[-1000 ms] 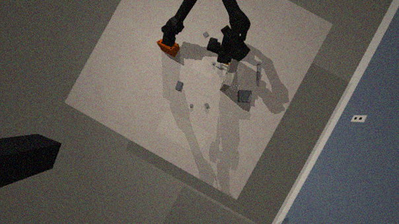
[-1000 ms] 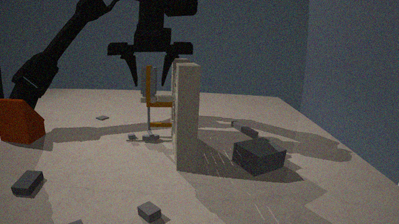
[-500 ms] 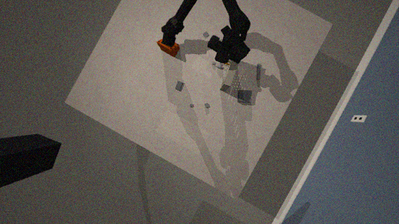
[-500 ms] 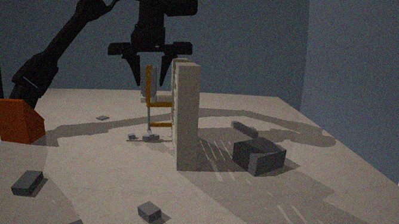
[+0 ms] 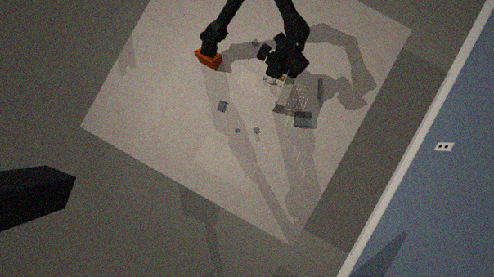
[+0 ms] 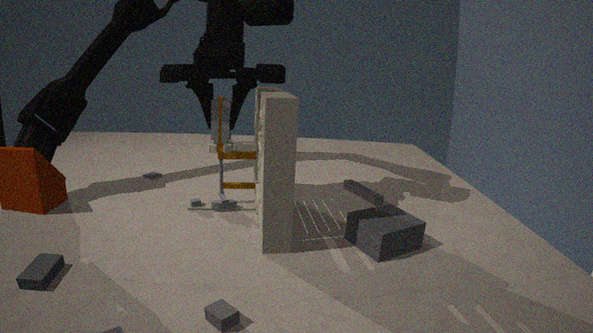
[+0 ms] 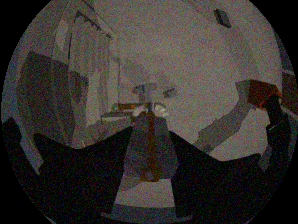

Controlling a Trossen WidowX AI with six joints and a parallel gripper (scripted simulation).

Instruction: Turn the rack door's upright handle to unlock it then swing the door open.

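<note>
The door's upright handle (image 6: 215,121) (image 7: 139,150) is a grey block with an orange strip. It stands out from the rack on orange arms (image 6: 239,155). My gripper (image 6: 220,127) (image 7: 149,133) points down over it, one finger on each side, and is shut on the handle. The pale rack frame (image 6: 279,164) stands upright beside the handle; its slotted face shows at the left in the wrist view. The door is seen nearly edge-on and appears to lie along the frame; its exact angle cannot be told.
A large dark block (image 6: 389,233) (image 5: 303,119) and a long bar (image 6: 363,191) (image 5: 319,89) lie to the right of the rack. Small grey blocks (image 6: 40,270) (image 6: 222,314) lie towards the front. An orange wedge (image 6: 14,180) (image 5: 207,58) stands at the arm's base.
</note>
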